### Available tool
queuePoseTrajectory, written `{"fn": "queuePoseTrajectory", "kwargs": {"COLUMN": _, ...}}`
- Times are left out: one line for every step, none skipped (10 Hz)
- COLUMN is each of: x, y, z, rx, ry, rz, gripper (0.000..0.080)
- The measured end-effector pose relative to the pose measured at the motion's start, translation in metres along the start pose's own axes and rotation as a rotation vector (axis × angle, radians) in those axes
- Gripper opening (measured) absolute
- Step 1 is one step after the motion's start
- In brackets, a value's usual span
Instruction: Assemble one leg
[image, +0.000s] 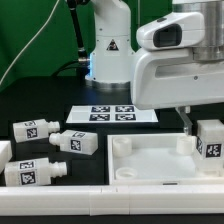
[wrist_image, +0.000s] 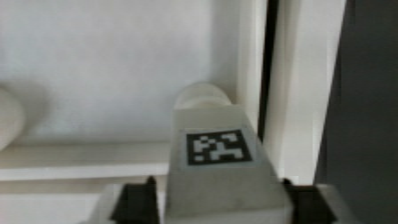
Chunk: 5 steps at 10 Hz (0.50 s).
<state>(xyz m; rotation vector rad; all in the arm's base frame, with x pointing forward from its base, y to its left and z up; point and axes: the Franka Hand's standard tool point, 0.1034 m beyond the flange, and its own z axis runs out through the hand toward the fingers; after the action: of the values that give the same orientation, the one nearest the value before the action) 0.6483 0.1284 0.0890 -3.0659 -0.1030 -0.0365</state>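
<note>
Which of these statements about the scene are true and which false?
1. The end effector holds a leg. True.
2. The loose legs lie at the exterior view's right. False: they lie at its left.
3. The marker board lies beyond the tray, toward the arm's base. True.
4. The held leg lies flat in the tray. False: it stands upright in the end effector.

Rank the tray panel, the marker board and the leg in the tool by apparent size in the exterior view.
1. tray panel
2. marker board, though it lies farther away
3. held leg
</note>
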Motion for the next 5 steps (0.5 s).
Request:
{"fn": "queuePoseTrajectory", "kwargs": {"x": 0.0, "y": 0.0001, "z": 0.0, "rx": 0.0, "ry": 0.0, "rz": 0.001, "gripper": 0.0282}}
{"fn": "queuePoseTrajectory", "kwargs": {"x": 0.0, "y": 0.0001, "z": 0.0, "rx": 0.0, "ry": 0.0, "rz": 0.012, "gripper": 0.0282}}
{"fn": "queuePoseTrajectory", "kwargs": {"x": 0.0001, "y": 0.0001, "z": 0.0, "rx": 0.001, "ry": 0.0, "rz": 0.016, "gripper": 0.0282}}
{"fn": "queuePoseTrajectory", "kwargs": {"x": 0.0001, "y": 0.0001, "z": 0.0, "rx": 0.001, "ry": 0.0, "rz": 0.056, "gripper": 0.0282}}
{"fn": "queuePoseTrajectory", "kwargs": {"x": 0.0, "y": -0.0002, "z": 0.0001, "rx": 0.002, "ry": 0.0, "rz": 0.13, "gripper": 0.0282}}
